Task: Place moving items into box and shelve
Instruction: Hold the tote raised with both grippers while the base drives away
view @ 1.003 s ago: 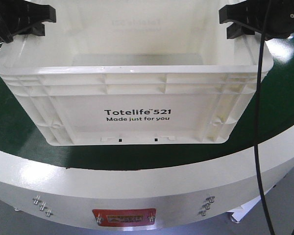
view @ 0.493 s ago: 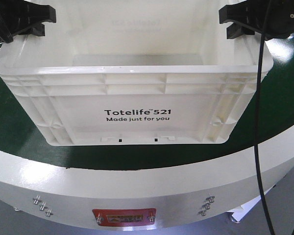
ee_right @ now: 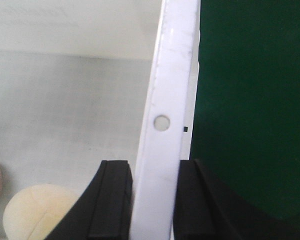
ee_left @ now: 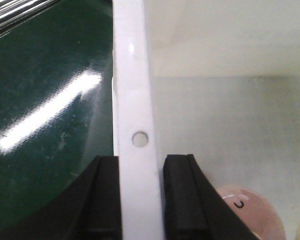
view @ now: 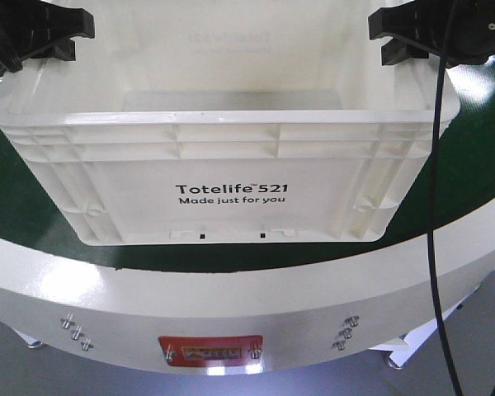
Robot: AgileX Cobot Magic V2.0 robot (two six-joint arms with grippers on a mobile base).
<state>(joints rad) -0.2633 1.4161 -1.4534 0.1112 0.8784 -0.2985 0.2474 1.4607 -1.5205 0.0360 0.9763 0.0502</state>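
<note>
Exterior front-facing view: the box (view: 231, 124) sits at the same spot in frame as a second ago, but the table rim (view: 82, 289) and its red plate (view: 210, 351) have slid up-frame, with more floor (view: 0, 375) showing. That reads as the base backing off with the box carried. The left gripper (ee_left: 141, 200) is clamped on the left wall and the right gripper (ee_right: 152, 200) on the right wall. The pink toy (ee_left: 250, 210) and yellow toy (ee_right: 35, 210) lie on the box floor. Loading looks done; shelving is next.
</note>
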